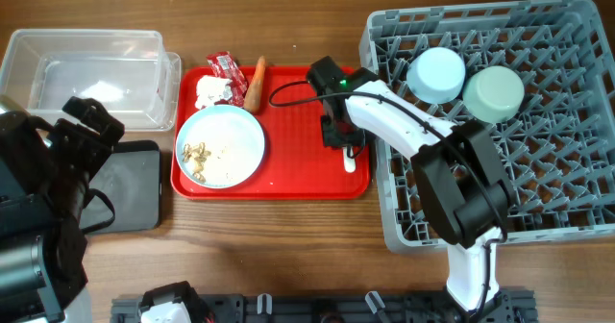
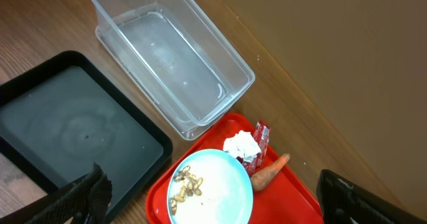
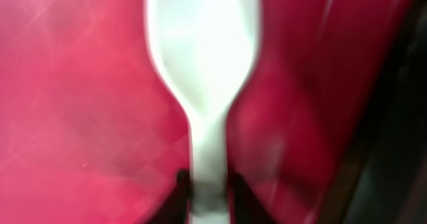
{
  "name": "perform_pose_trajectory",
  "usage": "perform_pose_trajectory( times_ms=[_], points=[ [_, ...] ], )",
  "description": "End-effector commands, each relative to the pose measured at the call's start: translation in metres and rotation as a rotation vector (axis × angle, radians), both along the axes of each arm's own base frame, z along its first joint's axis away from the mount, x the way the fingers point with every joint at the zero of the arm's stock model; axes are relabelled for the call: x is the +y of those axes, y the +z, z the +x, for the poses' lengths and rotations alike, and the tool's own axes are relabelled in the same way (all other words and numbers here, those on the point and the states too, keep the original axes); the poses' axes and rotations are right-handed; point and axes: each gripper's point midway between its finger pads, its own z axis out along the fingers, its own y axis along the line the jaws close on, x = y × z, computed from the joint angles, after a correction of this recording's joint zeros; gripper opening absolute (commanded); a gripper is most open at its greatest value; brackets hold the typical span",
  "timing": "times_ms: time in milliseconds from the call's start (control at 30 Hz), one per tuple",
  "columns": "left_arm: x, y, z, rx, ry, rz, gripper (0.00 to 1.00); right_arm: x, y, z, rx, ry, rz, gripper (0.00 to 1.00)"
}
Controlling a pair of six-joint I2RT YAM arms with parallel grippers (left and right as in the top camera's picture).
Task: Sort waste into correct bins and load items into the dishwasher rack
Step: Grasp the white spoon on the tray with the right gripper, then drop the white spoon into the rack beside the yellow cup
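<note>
The large pale plate (image 1: 231, 140) with beige crumbs (image 1: 195, 153) lies on a red serving tray (image 1: 298, 169). Behind it are the white tissue (image 1: 209, 91), red wrapper (image 1: 229, 68) and carrot piece (image 1: 256, 83). My right gripper (image 1: 344, 148) is down at the tray's right edge, its fingers (image 3: 208, 187) closed on the handle of a white spoon (image 3: 203, 57). My left gripper (image 2: 213, 207) is open and empty, high above the left side of the table. The pale blue saucer (image 1: 436, 74) and mint bowl (image 1: 494, 92) sit in the grey rack (image 1: 538, 179). The yellow cup is out of view.
The clear tub (image 1: 91, 78) stands at the back left and the black tray (image 1: 130, 184) in front of it; both also show in the left wrist view, tub (image 2: 170, 57) and black tray (image 2: 67, 124). The right arm reaches from the front across the rack's left edge.
</note>
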Motion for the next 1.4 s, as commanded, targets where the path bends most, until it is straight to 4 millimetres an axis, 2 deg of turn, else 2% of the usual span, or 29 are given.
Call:
perform_pose_trajectory(
  times_ms=[0,133,333,433,500,567,700,767,800,833,900,967,1000,1067,1133,1200,1233,1300,1367],
  points=[
    [0.004,0.002,-0.001,-0.008,0.024,0.005,1.00,0.015,0.002,-0.006,0.052,0.055,0.089,0.04],
    [0.004,0.002,-0.001,-0.008,0.024,0.005,1.00,0.019,0.041,0.005,-0.034,0.071,0.137,0.04],
    [0.004,0.002,-0.001,-0.008,0.024,0.005,1.00,0.014,0.127,0.022,-0.260,0.129,0.214,0.04],
    [0.004,0.002,-0.001,-0.008,0.024,0.005,1.00,-0.020,0.163,0.038,-0.411,0.066,0.114,0.04],
    [0.004,0.002,-0.001,-0.008,0.024,0.005,1.00,-0.052,0.179,0.054,-0.504,0.003,0.013,0.04],
    [0.004,0.002,-0.001,-0.008,0.024,0.005,1.00,-0.076,0.180,0.069,-0.534,-0.020,-0.040,0.04],
    [0.004,0.002,-0.001,-0.008,0.024,0.005,1.00,-0.091,0.154,0.092,-0.505,-0.001,-0.011,0.04],
    [0.004,0.002,-0.001,-0.008,0.024,0.005,1.00,-0.093,0.140,0.102,-0.490,-0.004,0.013,0.13],
    [0.004,0.002,-0.001,-0.008,0.024,0.005,1.00,-0.089,0.136,0.102,-0.477,0.008,0.043,0.28],
    [0.004,0.002,-0.001,-0.008,0.024,0.005,1.00,-0.078,0.133,0.100,-0.456,0.056,0.093,0.40],
    [0.004,0.002,-0.001,-0.008,0.024,0.005,1.00,-0.065,0.135,0.093,-0.436,0.113,0.150,0.46],
    [0.004,0.002,-0.001,-0.008,0.024,0.005,1.00,-0.057,0.149,0.085,-0.442,0.113,0.182,0.56],
    [0.004,0.002,-0.001,-0.008,0.024,0.005,1.00,-0.056,0.160,0.082,-0.456,0.105,0.192,0.58],
    [0.004,0.002,-0.001,-0.008,0.024,0.005,1.00,-0.050,0.187,0.070,-0.493,0.103,0.235,0.63],
    [0.004,0.002,-0.001,-0.008,0.024,0.005,1.00,-0.036,0.222,0.052,-0.543,0.148,0.321,0.69],
    [0.004,0.002,-0.001,-0.008,0.024,0.005,1.00,-0.023,0.265,0.027,-0.615,0.202,0.405,0.93],
    [0.004,0.002,-0.001,-0.008,0.024,0.005,1.00,-0.020,0.279,0.018,-0.642,0.217,0.430,1.00],
    [0.004,0.002,-0.001,-0.008,0.024,0.005,1.00,-0.016,0.311,-0.005,-0.701,0.229,0.495,1.00],
    [0.004,0.002,-0.001,-0.008,0.024,0.005,1.00,-0.015,0.335,-0.031,-0.721,0.194,0.571,1.00]
  ],
)
